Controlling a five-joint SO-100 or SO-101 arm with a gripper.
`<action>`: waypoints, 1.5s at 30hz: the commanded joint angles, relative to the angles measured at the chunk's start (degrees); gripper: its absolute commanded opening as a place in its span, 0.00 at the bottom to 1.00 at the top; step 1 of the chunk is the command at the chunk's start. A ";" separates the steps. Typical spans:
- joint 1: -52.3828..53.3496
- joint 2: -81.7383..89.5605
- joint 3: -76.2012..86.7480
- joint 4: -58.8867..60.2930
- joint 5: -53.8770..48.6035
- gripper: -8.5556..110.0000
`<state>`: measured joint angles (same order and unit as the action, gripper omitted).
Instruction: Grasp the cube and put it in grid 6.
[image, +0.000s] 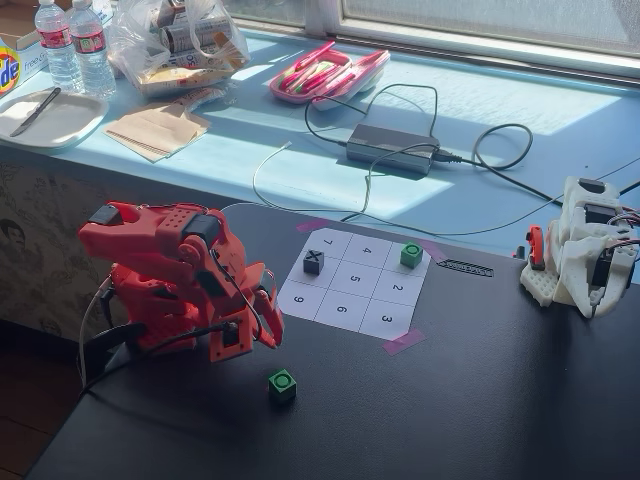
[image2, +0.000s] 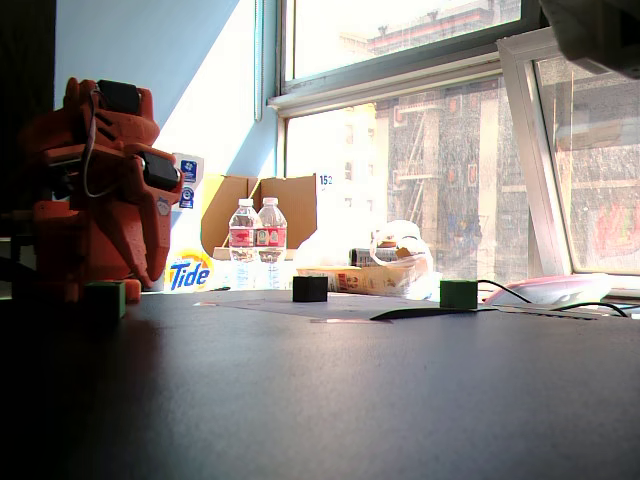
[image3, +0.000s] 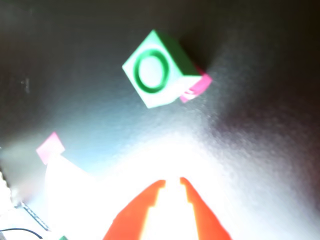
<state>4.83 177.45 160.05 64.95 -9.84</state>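
A bright green cube (image: 282, 385) with a dark ring on top rests on the black table, apart from the paper grid. The wrist view shows this cube (image3: 157, 70) ahead of my gripper (image3: 172, 181), whose red fingertips stand a narrow gap apart with nothing between them. In a fixed view the folded red arm holds the gripper (image: 270, 325) low, up and left of the cube. Grid 6 (image: 342, 310) is a bare white cell in the sheet's near row. Another green cube (image: 411, 255) sits on the sheet's far corner. The low fixed view shows the near cube (image2: 105, 297) by the arm.
A dark grey X cube (image: 313, 262) occupies a far left cell. A white arm (image: 585, 250) stands at the table's right edge. Pink tape (image: 405, 342) holds the sheet's corners. Cables, a power brick (image: 392, 147) and bottles lie on the blue ledge behind.
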 joint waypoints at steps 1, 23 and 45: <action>1.49 -16.08 -25.75 5.62 9.58 0.34; 19.95 -63.98 -37.71 -1.14 15.73 0.39; 15.64 -69.26 -33.13 -10.28 19.86 0.28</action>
<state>20.04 108.28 126.91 55.81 9.32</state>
